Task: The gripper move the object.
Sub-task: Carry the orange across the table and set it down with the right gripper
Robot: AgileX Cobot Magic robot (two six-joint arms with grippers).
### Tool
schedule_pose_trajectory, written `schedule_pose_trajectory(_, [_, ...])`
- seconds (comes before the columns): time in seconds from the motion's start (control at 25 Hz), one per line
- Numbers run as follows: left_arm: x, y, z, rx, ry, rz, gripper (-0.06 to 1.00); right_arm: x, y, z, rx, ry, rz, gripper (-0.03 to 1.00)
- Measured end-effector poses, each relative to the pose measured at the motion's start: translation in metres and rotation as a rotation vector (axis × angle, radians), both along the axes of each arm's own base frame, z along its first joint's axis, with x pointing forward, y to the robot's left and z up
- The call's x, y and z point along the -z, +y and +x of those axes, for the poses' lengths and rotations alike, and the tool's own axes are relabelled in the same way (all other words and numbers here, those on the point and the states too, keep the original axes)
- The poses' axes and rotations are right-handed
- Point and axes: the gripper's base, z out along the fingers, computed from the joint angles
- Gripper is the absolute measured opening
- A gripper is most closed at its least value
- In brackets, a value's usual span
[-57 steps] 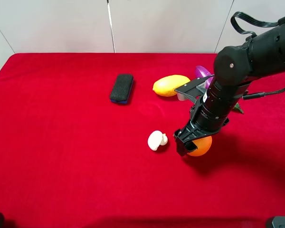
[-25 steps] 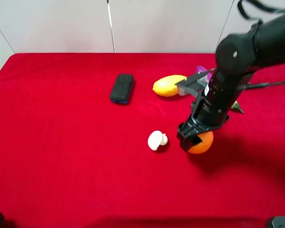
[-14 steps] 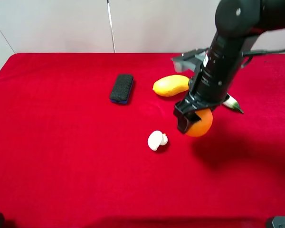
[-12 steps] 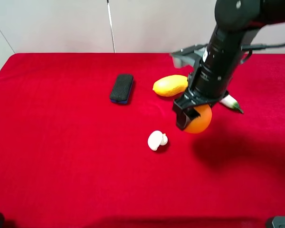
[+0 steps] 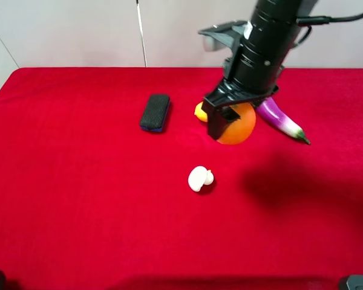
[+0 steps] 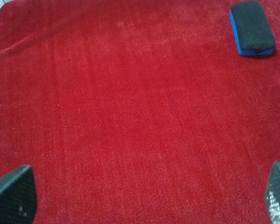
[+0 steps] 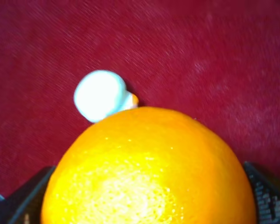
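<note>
The round orange (image 5: 237,125) hangs in the air above the red cloth, gripped by my right gripper (image 5: 228,121), a black claw shut on it. It is lifted high over the middle back of the table, in front of the yellow mango (image 5: 199,112). In the right wrist view the orange (image 7: 149,168) fills the space between the fingers (image 7: 266,198), with the white mushroom (image 7: 100,95) far below on the cloth. My left gripper (image 6: 144,200) is open and empty above bare cloth; it does not show in the exterior view.
A white mushroom (image 5: 198,179) lies on the red tablecloth (image 5: 78,199) in front of the orange. A dark blue-backed eraser (image 5: 155,112) lies at the back left and shows in the left wrist view (image 6: 252,27). A purple eggplant (image 5: 281,120) lies to the right.
My right gripper has lifted the orange off the cloth beside the mushroom and carried it up, back and left, so that it now covers most of the mango.
</note>
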Motion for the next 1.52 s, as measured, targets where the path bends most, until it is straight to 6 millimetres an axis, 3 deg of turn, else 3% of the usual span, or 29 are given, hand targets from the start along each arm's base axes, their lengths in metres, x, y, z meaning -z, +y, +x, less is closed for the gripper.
schedule_pose_trajectory(0.28, [0.000,0.000,0.000,0.000,0.000,0.000,0.98,-0.021,0.023,-0.006,-0.058,-0.064,0.005,0.56])
schedule_pose_trajectory(0.44, [0.000,0.000,0.000,0.000,0.000,0.000,0.98,-0.027,0.034,0.001,-0.058,-0.033,0.010,0.56])
schedule_pose_trajectory(0.68, [0.000,0.000,0.000,0.000,0.000,0.000,0.98,-0.030,0.073,0.005,-0.141,-0.067,0.004,0.56])
schedule_pose_trajectory(1.0, [0.000,0.000,0.000,0.000,0.000,0.000,0.98,-0.023,0.122,0.013,-0.204,-0.104,0.040,0.56])
schedule_pose_trajectory(1.52, [0.000,0.000,0.000,0.000,0.000,0.000,0.98,-0.006,0.169,0.045,-0.198,-0.136,0.138,0.56])
